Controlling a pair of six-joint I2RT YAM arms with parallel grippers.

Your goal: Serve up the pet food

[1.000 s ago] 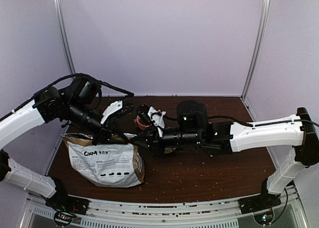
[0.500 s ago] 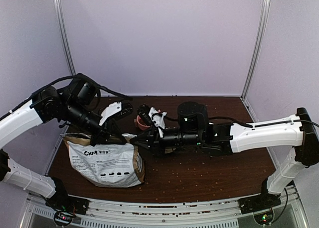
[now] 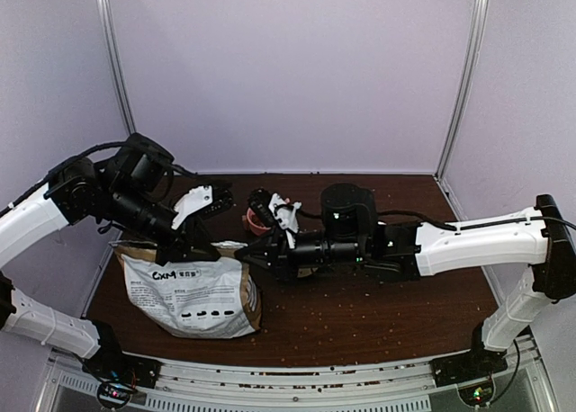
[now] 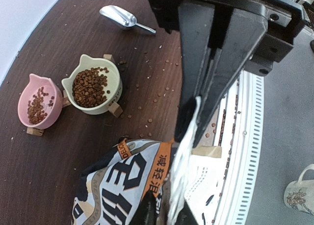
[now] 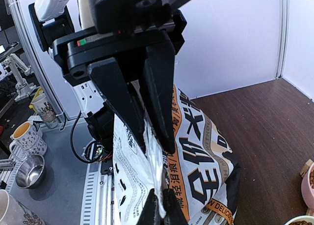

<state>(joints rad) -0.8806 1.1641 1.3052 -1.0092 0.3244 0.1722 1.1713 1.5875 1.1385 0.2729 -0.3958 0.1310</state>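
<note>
Left pincer (image 4: 191,131), right pincer (image 5: 154,146) pinching bag (image 4: 122,181) lip. Pet food (image 4: 90,86) apparently served, bowls (image 4: 114,72) 10 o'clock. Next: release without spilling.

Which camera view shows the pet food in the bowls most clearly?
The left wrist view: the pet food lies in plain sight in the cream bowl and the pink bowl. The top external view shows only part of the pink bowl; the right wrist view only bowl edges.
</note>
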